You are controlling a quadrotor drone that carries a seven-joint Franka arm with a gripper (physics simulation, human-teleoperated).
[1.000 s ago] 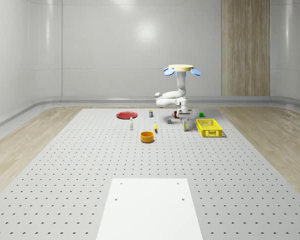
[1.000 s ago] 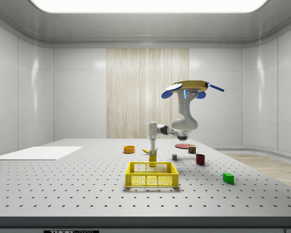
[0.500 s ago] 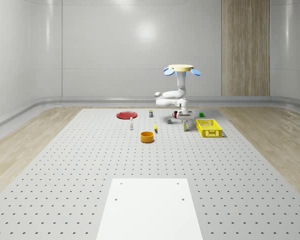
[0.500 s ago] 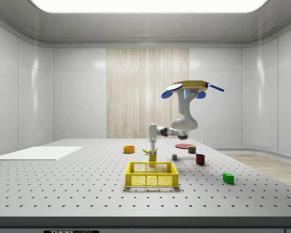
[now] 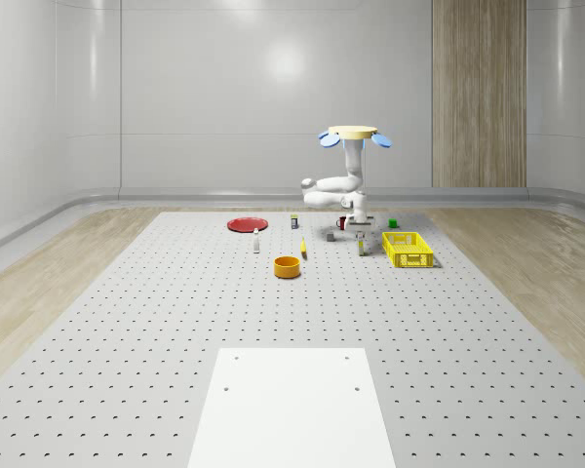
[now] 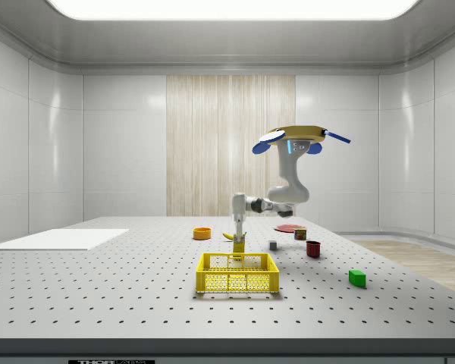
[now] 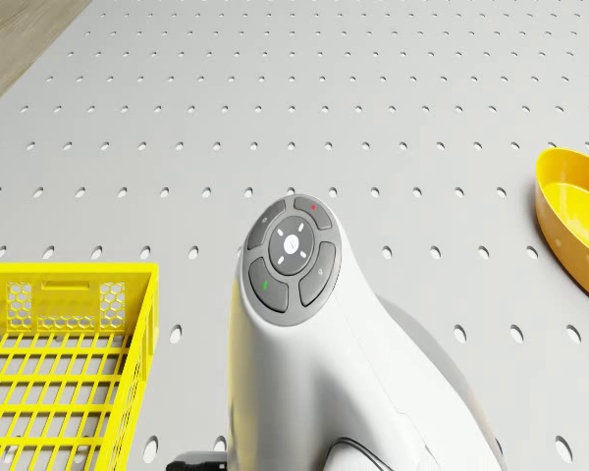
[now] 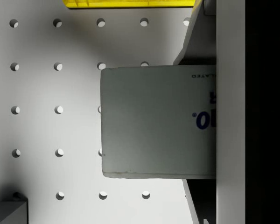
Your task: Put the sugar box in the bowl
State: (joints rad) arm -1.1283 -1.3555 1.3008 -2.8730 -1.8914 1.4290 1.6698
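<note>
gripper (image 8: 200, 122) around sugar box (image 8: 154, 121), "0" legible

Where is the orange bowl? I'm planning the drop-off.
In the whole-scene view the round orange bowl stands on the perforated table, left of the yellow mesh basket.

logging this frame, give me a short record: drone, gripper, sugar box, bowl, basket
drone: hovers above the perforated table, beside the yellow basket
gripper: points down, low over the table
sugar box: upright at the gripper, near the basket's edge
bowl: orange, apart from the box
basket: yellow, holds nothing visible
</note>
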